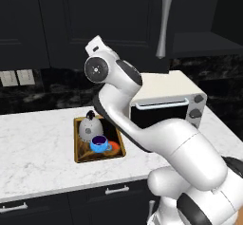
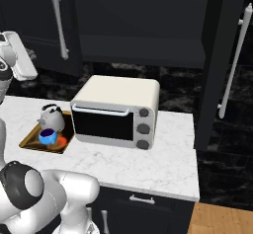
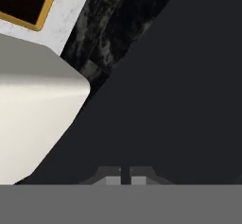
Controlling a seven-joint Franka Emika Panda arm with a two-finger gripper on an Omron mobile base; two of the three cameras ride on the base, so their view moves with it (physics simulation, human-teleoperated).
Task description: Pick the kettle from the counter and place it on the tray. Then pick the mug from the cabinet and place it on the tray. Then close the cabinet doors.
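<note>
The robot's white arm (image 1: 156, 138) fills the foreground of both base views, rising over dark drawers (image 1: 57, 202) fitted with silver handles. Behind it lies the white marble-patterned counter (image 1: 38, 148). On the counter sits one tray (image 1: 76, 141) with a golden-brown rim, and it carries two things: one grey speckled kettle (image 1: 88, 126) with a black knob on top, and one bright blue mug (image 1: 98, 144) just in front of the kettle, near an orange-red blob in the tray's pattern. In the right base view the kettle (image 2: 52, 117) and mug (image 2: 47, 136) appear on the same tray (image 2: 29, 140), just to the left of one cream toaster oven (image 2: 118, 110) that has a dark glass door and three round knobs. Above the counter hangs the black cabinet (image 2: 143, 35). Two of its doors are swung out into view, each with one long vertical silver bar handle: one door (image 2: 34, 20) at the left of the right base view and one door (image 2: 222, 65) at the right, standing edge-on. In the hand view, the hand (image 3: 125, 176) has its two dark finger tips close together with a narrow gap between them, holding nothing, facing a plain dark panel, with a pale corner of the oven (image 3: 33, 119) and a corner of the tray (image 3: 33, 22) off to the side.
</note>
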